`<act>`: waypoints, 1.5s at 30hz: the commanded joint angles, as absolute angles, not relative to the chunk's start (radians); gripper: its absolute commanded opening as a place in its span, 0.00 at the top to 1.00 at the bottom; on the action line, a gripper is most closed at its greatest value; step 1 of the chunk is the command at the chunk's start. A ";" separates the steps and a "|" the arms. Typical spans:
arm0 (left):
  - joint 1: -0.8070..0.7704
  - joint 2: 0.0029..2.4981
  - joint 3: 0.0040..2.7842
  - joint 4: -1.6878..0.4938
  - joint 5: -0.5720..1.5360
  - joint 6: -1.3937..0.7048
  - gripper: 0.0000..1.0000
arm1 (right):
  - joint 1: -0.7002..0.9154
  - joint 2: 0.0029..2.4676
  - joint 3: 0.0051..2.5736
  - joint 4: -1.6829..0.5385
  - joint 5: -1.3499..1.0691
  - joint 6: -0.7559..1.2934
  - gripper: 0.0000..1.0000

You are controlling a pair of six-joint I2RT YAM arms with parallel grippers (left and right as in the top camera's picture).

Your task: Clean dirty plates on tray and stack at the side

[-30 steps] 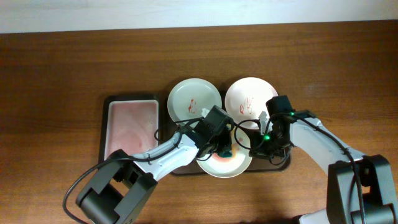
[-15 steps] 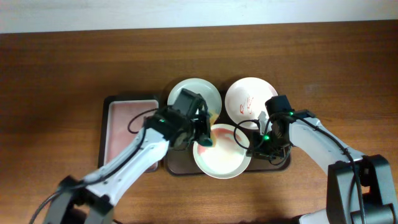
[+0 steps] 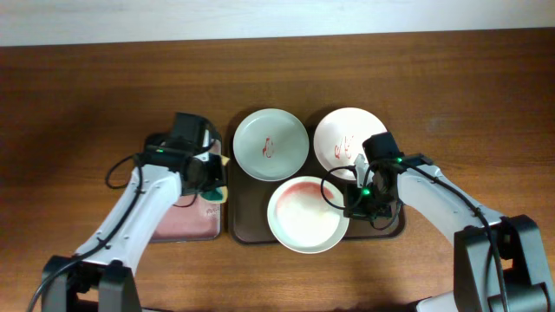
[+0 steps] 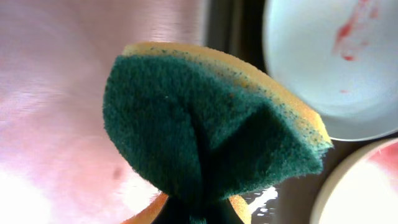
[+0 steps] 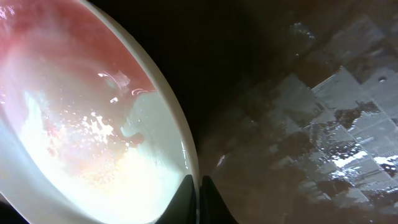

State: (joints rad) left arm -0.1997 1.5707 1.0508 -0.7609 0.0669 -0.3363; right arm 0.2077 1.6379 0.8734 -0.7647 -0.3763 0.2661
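The dark brown tray (image 3: 250,232) holds three plates. The pale green plate (image 3: 270,143) and the whitish plate (image 3: 345,137) each carry red smears. The pale pink plate (image 3: 305,214) lies at the tray's front, wet and glossy. My right gripper (image 3: 351,206) is shut on the pink plate's right rim (image 5: 186,155). My left gripper (image 3: 211,184) is shut on a green-and-yellow sponge (image 4: 211,130) and holds it over the smaller black tray's pinkish inside (image 4: 74,93). The green plate (image 4: 329,62) shows at the left wrist view's upper right.
The smaller black tray (image 3: 156,143) with pinkish inside lies left of the brown tray. Bare wooden table (image 3: 87,87) surrounds both trays. The brown tray's wet surface (image 5: 311,124) fills the right wrist view's right side.
My left arm has swung left with the sponge, off the pink plate to above the smaller black tray. The right gripper has kept its hold on the pink plate's rim.
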 commanded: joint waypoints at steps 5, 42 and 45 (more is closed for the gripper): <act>-0.034 1.605 1.004 -0.760 0.126 -0.163 1.00 | 0.216 1.558 0.965 -0.847 -0.196 0.267 0.96; -0.019 1.824 1.002 -0.523 0.142 -0.052 0.89 | 0.656 1.423 1.200 -0.925 0.878 0.267 0.96; -0.019 1.824 1.002 -0.514 0.141 -0.052 1.00 | 0.656 1.423 1.207 -0.926 0.884 0.266 0.96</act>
